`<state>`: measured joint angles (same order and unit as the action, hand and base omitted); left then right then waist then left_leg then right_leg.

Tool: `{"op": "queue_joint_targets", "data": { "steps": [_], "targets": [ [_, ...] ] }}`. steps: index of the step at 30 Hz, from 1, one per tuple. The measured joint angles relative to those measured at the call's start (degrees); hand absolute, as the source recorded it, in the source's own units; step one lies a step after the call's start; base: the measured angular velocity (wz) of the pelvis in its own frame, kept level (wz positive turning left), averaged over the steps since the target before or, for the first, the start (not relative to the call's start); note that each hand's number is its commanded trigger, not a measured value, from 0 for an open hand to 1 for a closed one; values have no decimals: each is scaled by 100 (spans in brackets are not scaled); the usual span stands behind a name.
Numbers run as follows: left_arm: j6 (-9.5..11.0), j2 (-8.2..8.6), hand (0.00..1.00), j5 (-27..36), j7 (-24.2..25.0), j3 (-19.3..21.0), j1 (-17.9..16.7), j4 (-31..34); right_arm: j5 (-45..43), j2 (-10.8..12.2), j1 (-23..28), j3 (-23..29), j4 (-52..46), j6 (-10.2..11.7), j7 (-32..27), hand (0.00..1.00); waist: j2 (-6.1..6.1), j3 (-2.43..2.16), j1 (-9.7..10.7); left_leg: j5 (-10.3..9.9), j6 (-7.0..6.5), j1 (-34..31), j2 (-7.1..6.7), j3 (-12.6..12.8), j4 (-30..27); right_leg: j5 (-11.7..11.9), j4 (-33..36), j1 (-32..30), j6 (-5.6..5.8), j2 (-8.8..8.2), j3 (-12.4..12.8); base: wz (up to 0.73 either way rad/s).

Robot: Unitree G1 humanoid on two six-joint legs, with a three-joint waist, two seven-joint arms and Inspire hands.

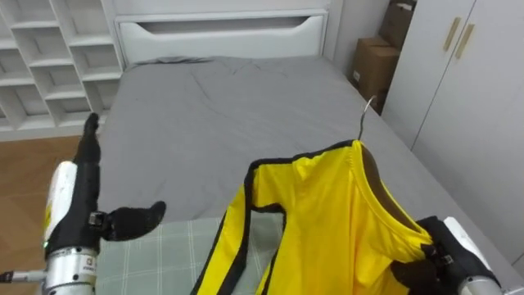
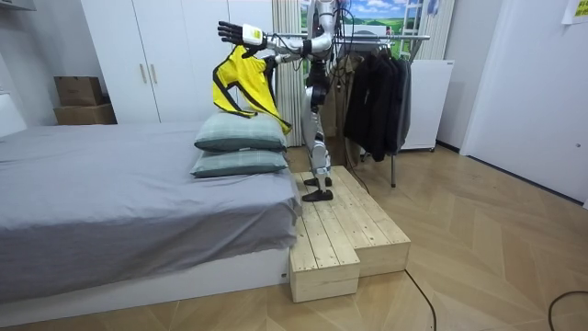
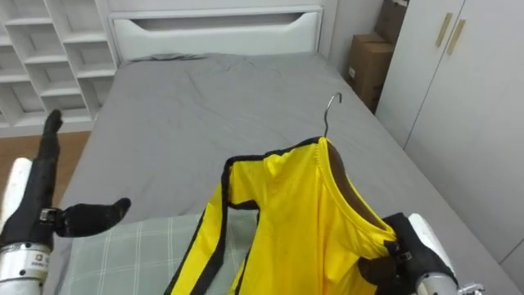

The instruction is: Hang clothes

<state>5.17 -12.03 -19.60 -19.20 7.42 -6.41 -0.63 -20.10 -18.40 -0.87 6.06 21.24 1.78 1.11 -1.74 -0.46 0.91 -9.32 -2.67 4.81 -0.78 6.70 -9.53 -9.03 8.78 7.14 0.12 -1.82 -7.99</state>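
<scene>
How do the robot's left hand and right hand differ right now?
The left hand is open, fingers straight, thumb spread; the right hand is curled shut. The left hand holds nothing; the right hand grips the yellow shirt on its hanger, at the shoulder. Both are dark and held out over the bed.

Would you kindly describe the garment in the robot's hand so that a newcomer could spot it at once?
Look over the wide grey bed, near its checked pillow, to where the robot's right hand is raised. It grips a yellow top on a hanger with a wire hook. Bright yellow with black edging, it is the only vivid thing among greys and whites.
</scene>
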Motion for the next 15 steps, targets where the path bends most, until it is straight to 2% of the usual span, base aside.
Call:
{"op": "queue_joint_targets", "data": {
  "steps": [5,10,12,15],
  "targets": [
    [16,1,0,21,-169,135,-114,-770,-68,-3,89,29,-5,0,-106,100,-3,0,-5,-7,5,58,1,15,22,0,-4,55,0,0,1,0],
    [23,22,0,297,-173,151,-514,-1388,-280,-2,185,194,-65,-16,-104,100,16,7,5,-35,-4,44,-1,-22,38,0,13,14,0,4,11,0],
    [56,36,0,611,-156,150,-579,-1907,-262,-14,361,282,-414,-54,-105,100,21,10,-2,-34,-5,47,2,-18,34,-1,25,11,1,4,14,0],
    [63,62,0,655,-132,150,-587,-2716,-271,-13,456,293,-705,-49,-105,100,28,25,17,-36,-5,36,2,-4,36,0,20,-22,1,10,51,-4]
  ]
}}
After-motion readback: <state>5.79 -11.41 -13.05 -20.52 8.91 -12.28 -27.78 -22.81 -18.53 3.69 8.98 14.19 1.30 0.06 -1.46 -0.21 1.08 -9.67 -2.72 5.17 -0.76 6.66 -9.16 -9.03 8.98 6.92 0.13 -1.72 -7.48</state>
